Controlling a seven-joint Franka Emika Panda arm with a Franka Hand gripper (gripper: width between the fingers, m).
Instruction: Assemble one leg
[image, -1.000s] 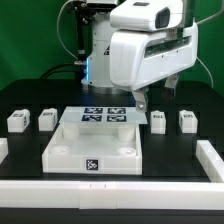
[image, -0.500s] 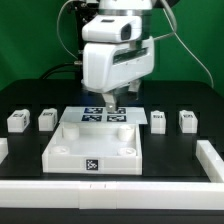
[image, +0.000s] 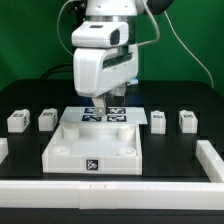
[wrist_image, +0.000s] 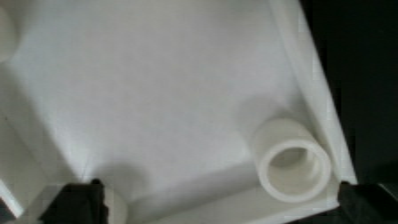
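1. Matte black table (image: 172, 160).
2. Smooth white square panel (image: 70, 150) with four raised round sockets (wrist_image: 294, 168) and a checkered tag (image: 92, 165) on its front.
3. Jaws above the white square panel, seemingly spread and empty.
4. Four blocky white tagged legs (image: 46, 120), lying loose at ten and two o'clock from the panel.

We see the gripper (image: 109, 101) hanging low over the big white square piece (image: 65, 160); the marker board lies just farther from us; the outer left leg (image: 17, 121) and inner left leg (image: 47, 120) stand on the exterior view's left; the inner right leg (image: 158, 120) and outer right leg (image: 188, 121) stand on its right.
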